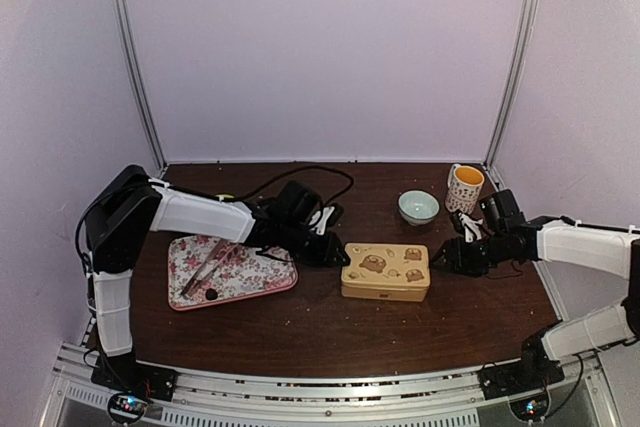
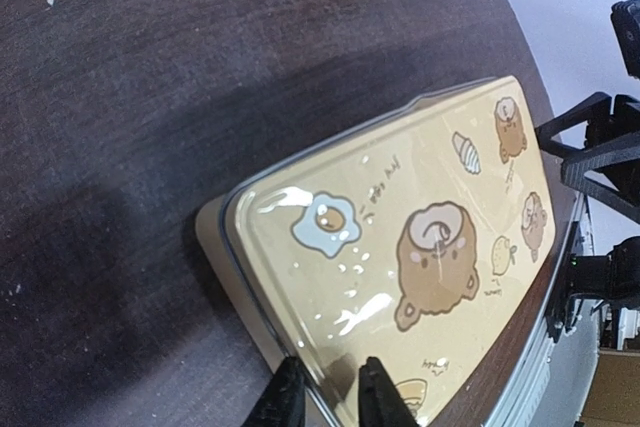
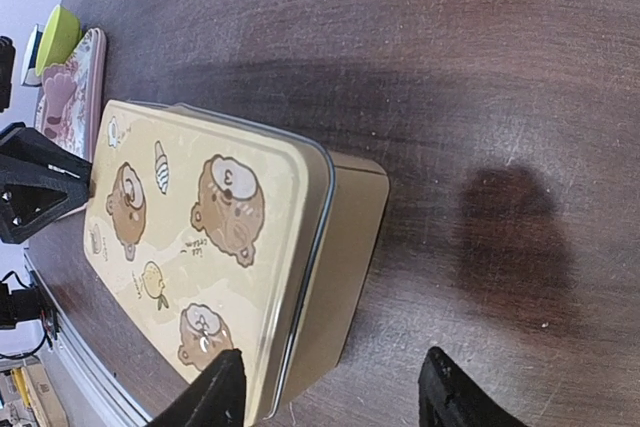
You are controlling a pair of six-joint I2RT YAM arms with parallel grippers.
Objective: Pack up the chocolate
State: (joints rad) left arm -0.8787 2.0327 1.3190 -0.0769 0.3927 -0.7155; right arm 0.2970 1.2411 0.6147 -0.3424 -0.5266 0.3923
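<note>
Tin (image 1: 386, 269) lies closed at bench (image 1: 300, 332) centre, long axis running claw to claw. Left claw (image 2: 330, 399) straddles lid (image 2: 400, 197) rim at one end; right claw (image 3: 335, 394) stands spread at other. Chocolate not visible, presumably inside.

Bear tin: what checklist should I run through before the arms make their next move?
1. The lid of the bear tin seated: ok, it sits flush along the visible edges.
2. Hold of the left gripper on the tin's rim: cannot tell; its fingers stand narrow, astride the rim.
3. The right gripper open: ok, jaws wide at the tin's other end.
4. Tin's contents: cannot tell, the lid hides them.
5. The floral tray cleared: not ok, a dark lump lies on it.
</note>
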